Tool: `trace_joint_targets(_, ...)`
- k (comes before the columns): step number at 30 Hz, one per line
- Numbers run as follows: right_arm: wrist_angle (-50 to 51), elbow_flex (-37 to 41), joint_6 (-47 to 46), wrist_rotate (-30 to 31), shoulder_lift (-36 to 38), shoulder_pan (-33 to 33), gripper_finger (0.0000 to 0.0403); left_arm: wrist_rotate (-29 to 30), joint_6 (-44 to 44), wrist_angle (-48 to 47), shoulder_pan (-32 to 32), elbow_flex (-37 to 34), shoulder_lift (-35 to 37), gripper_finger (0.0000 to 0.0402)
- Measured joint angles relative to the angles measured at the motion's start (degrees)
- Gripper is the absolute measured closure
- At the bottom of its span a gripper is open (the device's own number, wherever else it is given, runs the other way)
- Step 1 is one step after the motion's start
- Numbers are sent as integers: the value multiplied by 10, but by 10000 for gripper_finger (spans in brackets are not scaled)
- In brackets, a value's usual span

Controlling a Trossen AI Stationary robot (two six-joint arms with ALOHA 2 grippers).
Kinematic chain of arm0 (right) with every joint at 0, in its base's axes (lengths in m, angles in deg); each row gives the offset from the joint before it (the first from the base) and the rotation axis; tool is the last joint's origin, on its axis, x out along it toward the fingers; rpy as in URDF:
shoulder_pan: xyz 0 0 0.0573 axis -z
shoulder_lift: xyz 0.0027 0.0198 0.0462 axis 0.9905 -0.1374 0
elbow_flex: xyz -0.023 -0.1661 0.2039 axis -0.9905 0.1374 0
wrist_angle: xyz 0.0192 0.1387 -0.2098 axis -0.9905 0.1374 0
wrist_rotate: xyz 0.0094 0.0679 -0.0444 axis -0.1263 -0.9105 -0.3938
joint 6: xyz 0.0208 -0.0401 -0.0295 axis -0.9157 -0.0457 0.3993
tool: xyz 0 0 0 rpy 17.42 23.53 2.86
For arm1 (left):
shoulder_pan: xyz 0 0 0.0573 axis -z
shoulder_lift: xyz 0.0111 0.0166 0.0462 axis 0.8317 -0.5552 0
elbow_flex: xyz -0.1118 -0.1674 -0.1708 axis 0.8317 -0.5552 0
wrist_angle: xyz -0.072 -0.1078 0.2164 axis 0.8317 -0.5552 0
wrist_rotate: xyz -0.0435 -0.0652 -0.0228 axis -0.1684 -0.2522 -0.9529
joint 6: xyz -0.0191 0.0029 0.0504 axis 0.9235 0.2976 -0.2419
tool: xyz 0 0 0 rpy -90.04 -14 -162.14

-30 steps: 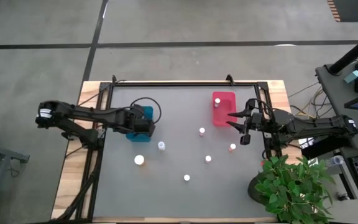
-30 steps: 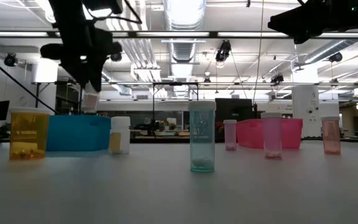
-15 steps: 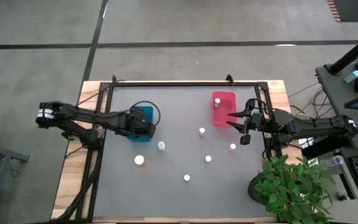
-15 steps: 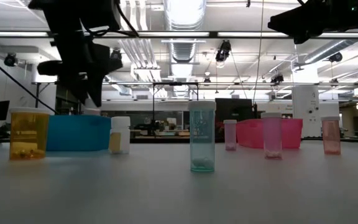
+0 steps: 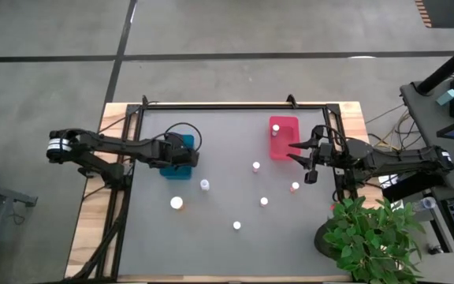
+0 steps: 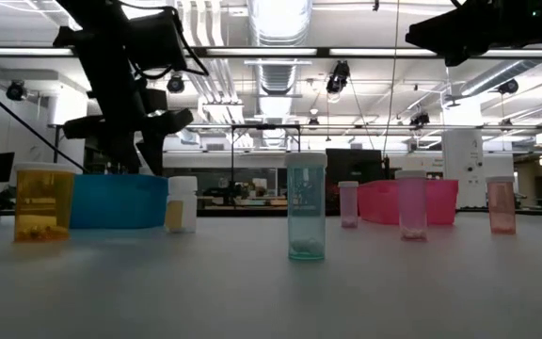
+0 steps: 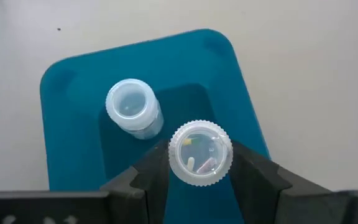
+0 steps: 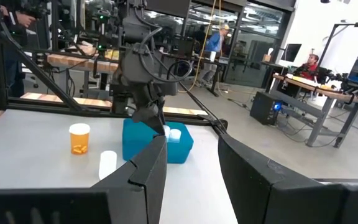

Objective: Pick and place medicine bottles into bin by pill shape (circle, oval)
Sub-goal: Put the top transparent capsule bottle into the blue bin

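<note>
Two bottles sit in or over the blue bin (image 7: 79, 93) under the left pincer (image 7: 199, 180): one clear-capped bottle (image 7: 131, 109) lies in the bin just ahead of the fingertips, and a second bottle (image 7: 200, 154) stands between the left fingers, over the bin floor. Whether that pincer grips it or has just let go cannot be read; the fingers stand close on either side of its cap. One more bottle (image 5: 275, 130) shows in the red bin (image 5: 284, 146), just ahead of the right pincer (image 5: 298, 150), which hangs with its fingers spread and nothing between them.

Six bottles are left standing on the tabletop (image 5: 227, 244), by the high view: a large white-capped one (image 5: 176, 203) and a pale one (image 5: 204, 185) below the left pincer's bin, and three between the arms nearer the right pincer (image 5: 256, 166) (image 5: 264, 201) (image 5: 295, 187), plus one farther out (image 5: 236, 226), making six if all are counted. My judgement: about a third of the sorting is done.

Only the left wrist view shows the pills through the held bottle's cap, elongated ones, and the second bottle inside the bin. The low view shows body colours: an orange bottle (image 6: 41, 202), a teal one (image 6: 306, 206), pink ones beside the red bin (image 6: 412, 201).
</note>
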Motion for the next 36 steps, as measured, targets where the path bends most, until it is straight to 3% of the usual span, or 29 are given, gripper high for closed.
trace_joint_targets(11,0,0,1,0,0,0,268,26,-2,27,-1,-22,0,271)
trace_joint_targets(36,0,0,2,0,0,0,268,0,16,32,-1,-43,0,271)
